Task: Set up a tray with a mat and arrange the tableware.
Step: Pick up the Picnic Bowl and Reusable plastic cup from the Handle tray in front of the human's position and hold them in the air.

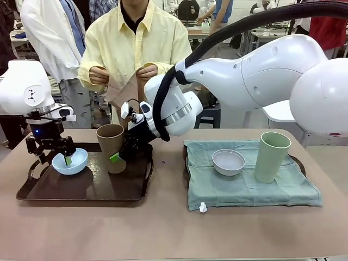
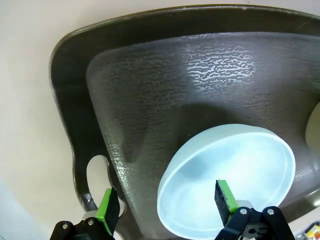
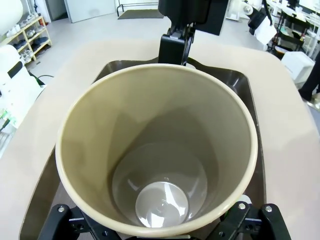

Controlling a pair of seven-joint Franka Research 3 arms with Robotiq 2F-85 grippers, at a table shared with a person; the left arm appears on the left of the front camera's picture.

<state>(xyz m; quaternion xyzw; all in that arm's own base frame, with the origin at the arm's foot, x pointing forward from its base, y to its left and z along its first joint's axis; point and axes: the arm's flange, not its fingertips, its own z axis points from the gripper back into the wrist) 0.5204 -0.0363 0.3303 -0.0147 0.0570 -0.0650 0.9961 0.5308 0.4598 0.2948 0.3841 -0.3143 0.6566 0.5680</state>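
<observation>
On the dark brown tray [image 1: 81,191] at the left sit a light blue bowl [image 1: 72,162] and a tan-brown cup [image 1: 111,141]. My left gripper [image 1: 57,159] is open and straddles the bowl's rim. In the left wrist view one fingertip [image 2: 225,197] is inside the blue bowl [image 2: 240,165] and the other is outside, over the tray [image 2: 150,90]. My right gripper [image 1: 116,156] reaches across with its jaws wide around the cup's lower part. In the right wrist view the cup [image 3: 155,150] hides most of the fingers of the right gripper [image 3: 160,232].
A second tray [image 1: 297,161] at the right carries a green mat [image 1: 244,187], a pale bowl [image 1: 228,161] and a pale green cup [image 1: 272,156]. Behind the left tray a person holds a tan cloth [image 1: 122,89] in both hands.
</observation>
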